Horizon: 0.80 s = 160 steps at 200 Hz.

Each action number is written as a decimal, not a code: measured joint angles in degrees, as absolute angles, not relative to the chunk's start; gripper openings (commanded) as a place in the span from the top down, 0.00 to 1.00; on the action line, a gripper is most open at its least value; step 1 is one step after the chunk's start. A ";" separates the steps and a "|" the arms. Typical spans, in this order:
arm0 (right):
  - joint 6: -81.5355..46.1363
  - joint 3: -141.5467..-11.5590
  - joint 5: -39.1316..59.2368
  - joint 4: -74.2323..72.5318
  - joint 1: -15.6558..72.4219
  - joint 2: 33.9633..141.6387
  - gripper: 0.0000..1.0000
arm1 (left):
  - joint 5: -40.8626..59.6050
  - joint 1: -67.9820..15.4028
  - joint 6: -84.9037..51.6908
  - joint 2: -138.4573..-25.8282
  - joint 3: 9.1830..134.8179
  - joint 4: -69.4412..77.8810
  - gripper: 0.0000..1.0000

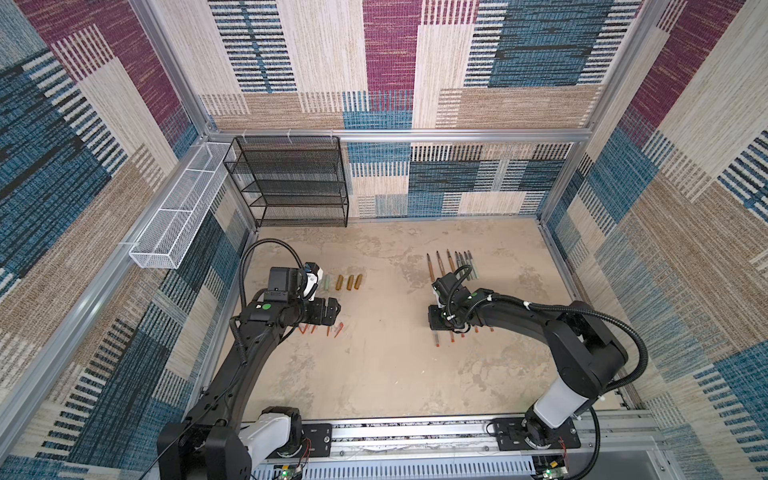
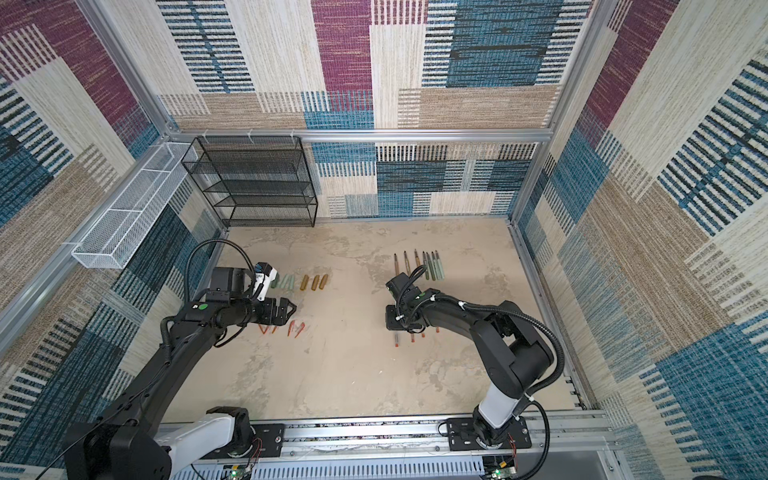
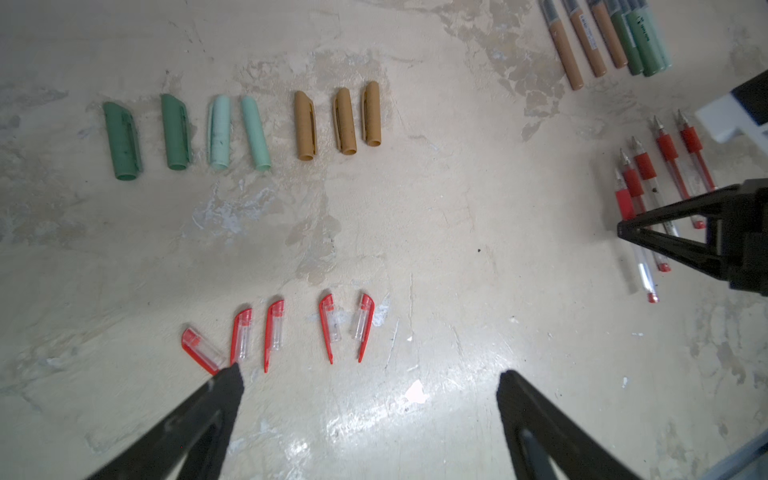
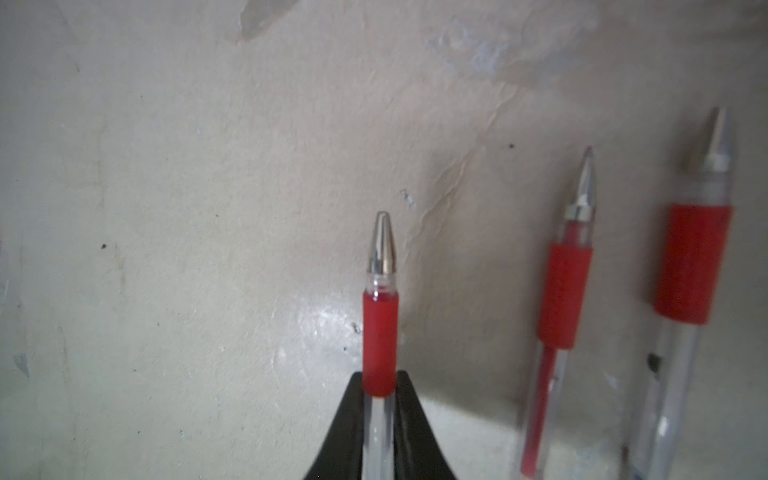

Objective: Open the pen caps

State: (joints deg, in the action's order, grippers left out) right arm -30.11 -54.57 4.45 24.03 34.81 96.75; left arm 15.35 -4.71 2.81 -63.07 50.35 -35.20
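rolling on release is risked for the clear red-gripped pen body [image 4: 380,332] pinched in the narrow right tool [image 4: 381,376]. the left tool [image 3: 369,372] is spread wide; the slim red-clipped pen cap [image 3: 201,351] well below its fingertip [image 3: 228,386] is clear of a knock.

A robotics lab cell: silver aluminium frame [image 1: 415,135], patchwork woven walls [image 1: 324,50], two black robot arms [image 1: 232,374] on a metal rail [image 1: 415,432].

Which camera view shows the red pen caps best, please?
The left wrist view: all five red pen caps lie in a row, clips and clear sleeves distinct. Both top views show tiny slivers beside the left arm. The right wrist view shows none.
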 measured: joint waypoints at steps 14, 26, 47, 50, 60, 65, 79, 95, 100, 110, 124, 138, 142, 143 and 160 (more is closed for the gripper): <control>-30.11 -54.83 3.88 24.38 34.63 97.73 0.72 | 15.33 -4.14 3.01 -60.66 50.06 -34.87 0.01; -30.15 -55.02 3.20 24.25 34.63 97.93 0.70 | 15.16 -3.75 3.22 -58.63 49.45 -34.24 0.01; -30.48 -55.20 2.39 24.03 34.63 98.06 0.68 | 13.56 -3.73 4.86 -55.55 47.72 -32.99 0.01; -30.57 -55.24 2.37 24.05 34.65 98.08 0.68 | 13.34 -3.73 5.19 -55.24 47.40 -32.75 0.01; -30.59 -55.44 2.35 24.25 34.65 98.06 0.67 | 11.57 -3.75 6.44 -54.50 46.19 -31.86 0.01; -30.65 -55.51 2.13 24.45 34.63 98.00 0.66 | 10.44 -3.75 6.92 -54.28 45.50 -31.24 0.01; -30.79 -55.66 1.52 25.67 34.63 96.97 0.62 | 7.64 -3.70 8.36 -54.02 43.24 -28.82 0.01; -30.79 -56.62 0.62 27.24 34.63 94.30 0.57 | 5.85 -3.51 9.32 -54.13 40.58 -25.17 0.01; -30.79 -57.23 0.08 27.70 34.63 93.25 0.54 | 5.67 -3.49 9.41 -54.33 39.90 -23.90 0.01; -30.76 -58.50 -0.86 28.23 34.63 91.42 0.49 | 4.64 -3.49 9.58 -54.92 38.06 -19.92 0.01; -30.52 -60.51 -2.85 28.80 34.44 89.01 0.42 | 4.69 -3.40 9.82 -56.51 35.33 -13.87 0.01; -29.19 -62.30 -4.62 29.02 33.63 86.89 0.35 | 4.64 -3.25 9.87 -59.07 33.12 -8.12 0.01; -28.82 -62.72 -5.21 28.99 33.12 86.26 0.33 | 4.62 -3.18 9.87 -60.05 32.58 -6.22 0.01; -28.64 -62.85 -5.43 28.97 32.95 86.08 0.32 | 4.62 -3.16 9.87 -60.20 32.49 -5.89 0.01; -26.26 -63.44 -7.66 28.05 30.55 83.81 0.03 | 4.27 -2.72 9.76 -63.68 30.65 1.52 0.01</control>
